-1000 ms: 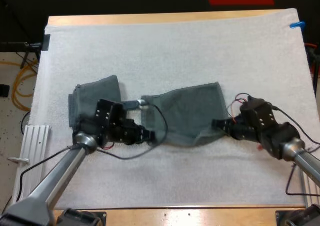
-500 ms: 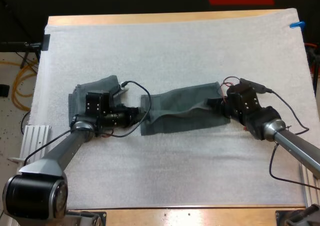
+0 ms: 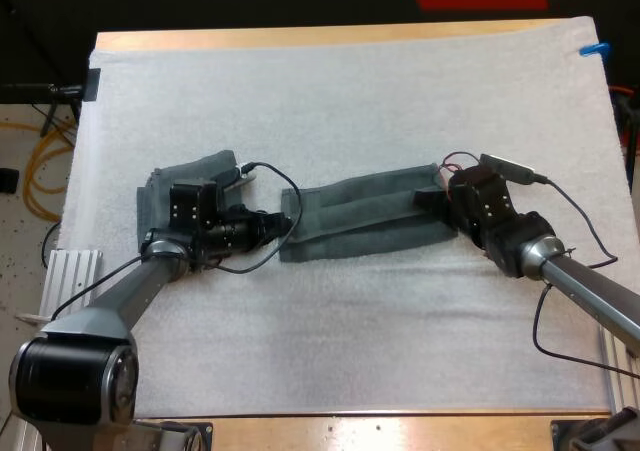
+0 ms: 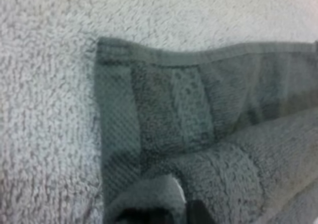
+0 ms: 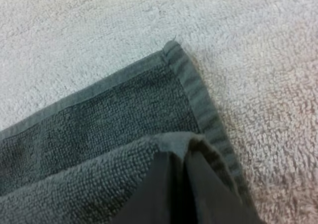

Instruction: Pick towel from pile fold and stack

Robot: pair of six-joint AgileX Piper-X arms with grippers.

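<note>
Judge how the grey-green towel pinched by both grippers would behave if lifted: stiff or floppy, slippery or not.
Probably floppy: the towel lies in soft rolled folds between the left gripper and right gripper. Likely not slippery: its looped pile should cling to the fuzzy mat.

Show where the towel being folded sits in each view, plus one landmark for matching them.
High view: the towel lies mid-mat, stretched between the left gripper and right gripper, right of the folded stack.
Left wrist view: its far corner on the left gripper's side.
Right wrist view: its far corner on the right gripper's side.
Landmark: the towel's hemmed far edge, joining both corners on the white mat.
</note>
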